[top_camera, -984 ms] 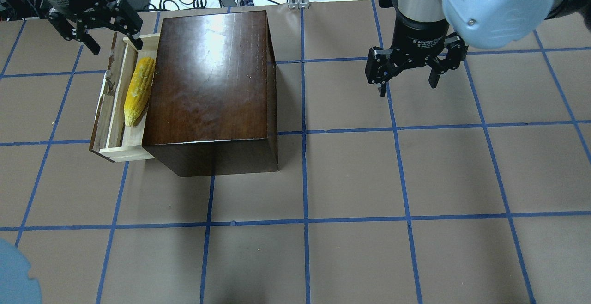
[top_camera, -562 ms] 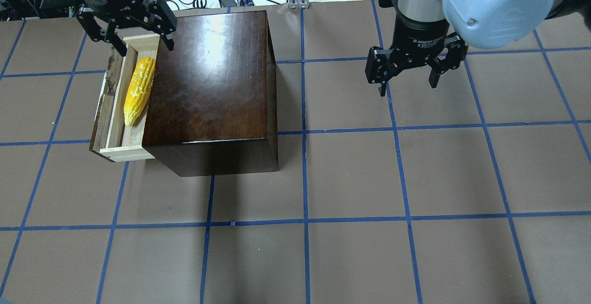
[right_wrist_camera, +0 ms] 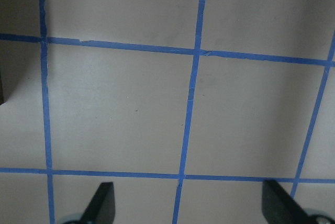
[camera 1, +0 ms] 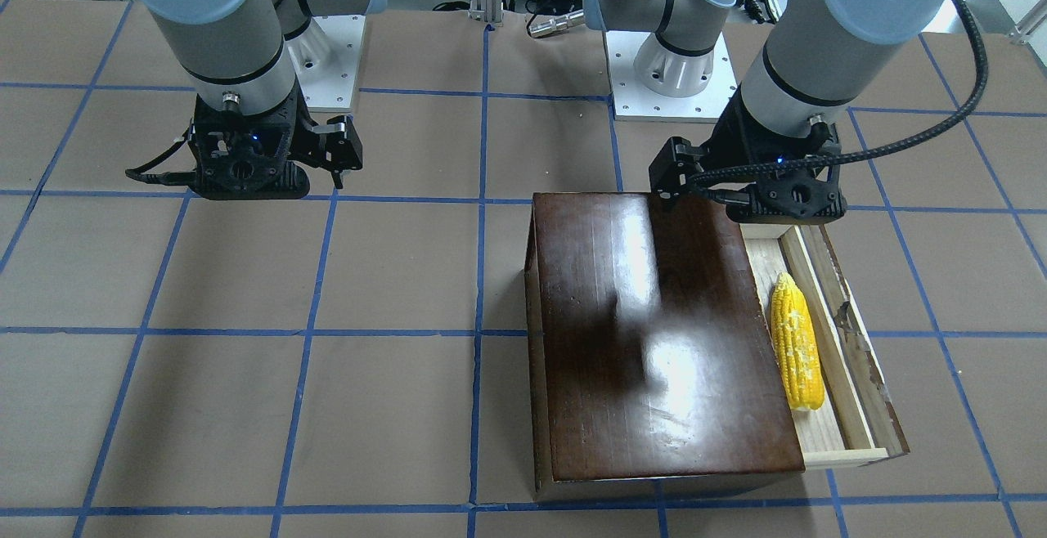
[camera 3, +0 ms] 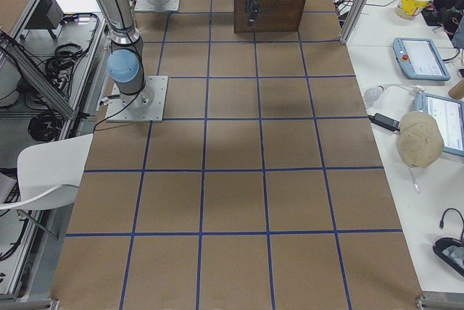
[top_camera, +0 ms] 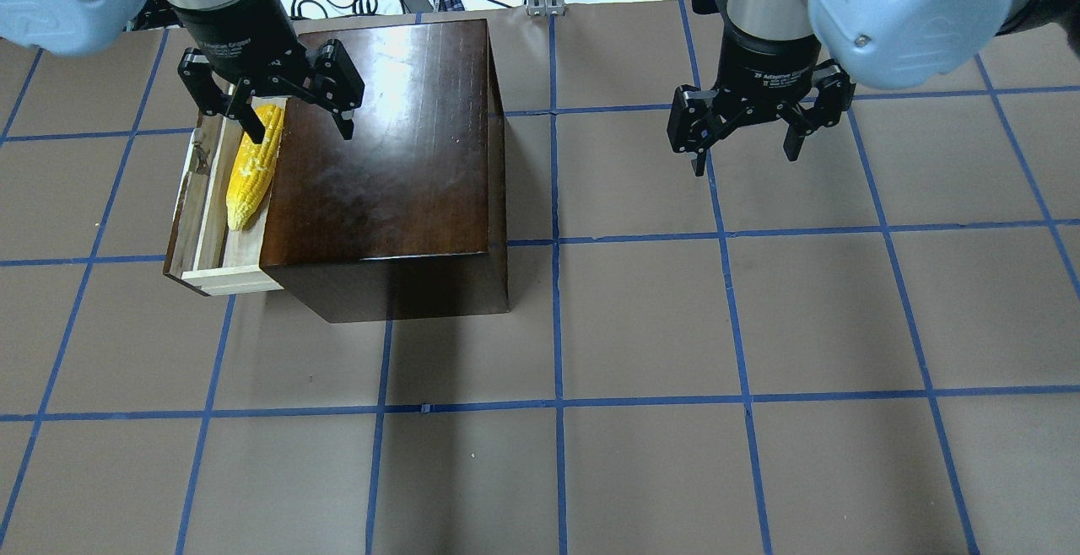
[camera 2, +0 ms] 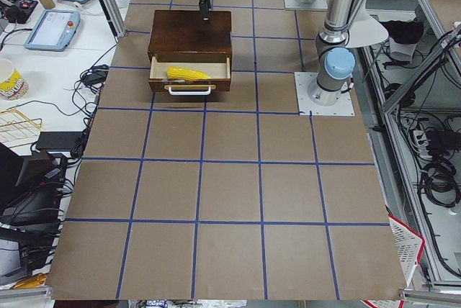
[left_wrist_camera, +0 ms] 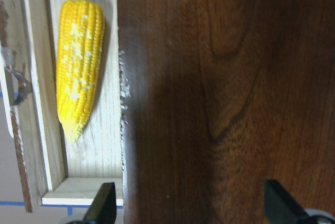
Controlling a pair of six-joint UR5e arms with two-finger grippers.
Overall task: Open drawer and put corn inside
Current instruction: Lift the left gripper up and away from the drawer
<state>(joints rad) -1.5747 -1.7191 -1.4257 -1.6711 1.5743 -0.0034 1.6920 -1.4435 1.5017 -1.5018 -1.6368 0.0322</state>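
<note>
In the overhead view you find the drawer [top_camera: 229,275] pulled out of the left side of the box [top_camera: 396,150], in the left half of the frame. The corn [top_camera: 253,169] lies lengthwise inside it on the pale wood, just beside the box's edge. Its thick end points toward the top of the frame and its tip toward the bottom.

Your left gripper [top_camera: 299,129] hangs at the upper left, above the drawer's upper end, its fingers spread wide with nothing between them. One finger overlaps the corn's thick end in this view, and the other sits over the box top. In the left wrist view you see the corn at the upper left and both fingertips [left_wrist_camera: 102,205] far apart at the bottom edge.

Your right gripper [top_camera: 746,158] is at the upper right over the table [top_camera: 641,327], fingers likewise released and empty. Its wrist view shows the table and blue tape lines [right_wrist_camera: 191,109].
</note>
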